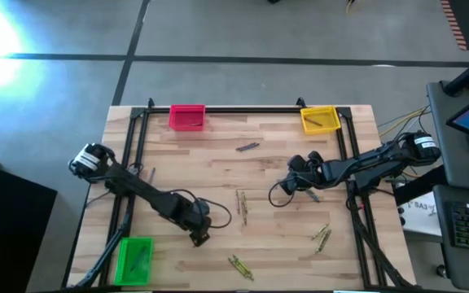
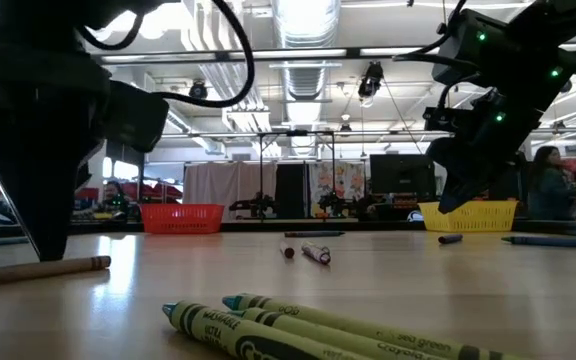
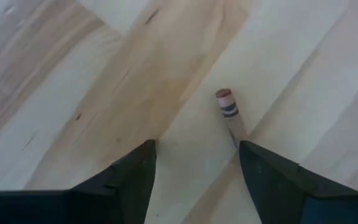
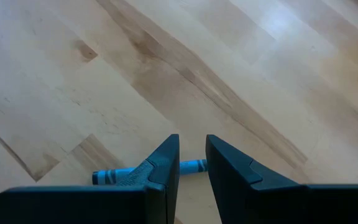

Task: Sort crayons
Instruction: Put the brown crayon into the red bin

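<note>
My left gripper (image 1: 200, 238) (image 3: 194, 162) is open, fingers pointing down close to the table near its front left. A brownish-red crayon (image 3: 227, 109) lies on the wood between the fingers, close against one finger; it also shows in the low view (image 2: 38, 270). My right gripper (image 1: 293, 177) (image 4: 192, 152) hangs above the table right of centre, with only a narrow gap between its fingers. A grey-blue crayon (image 4: 114, 176) lies flat on the wood below it, partly hidden by the fingers, and also shows in the low view (image 2: 450, 239). My left gripper stands astride the brownish-red crayon, which lies flat on the table. The crayon's near part (image 3: 234, 132) runs in under one fingertip (image 3: 253, 155). I cannot tell whether that finger touches it.
A pink bin (image 1: 187, 116) and a yellow bin (image 1: 320, 120) stand at the far edge, and a green bin (image 1: 134, 259) at the near left. Loose crayons lie at the centre (image 1: 241, 203), far centre (image 1: 247, 147), near right (image 1: 322, 236) and near edge (image 1: 240, 267). A black frame (image 1: 243, 107) borders the table.
</note>
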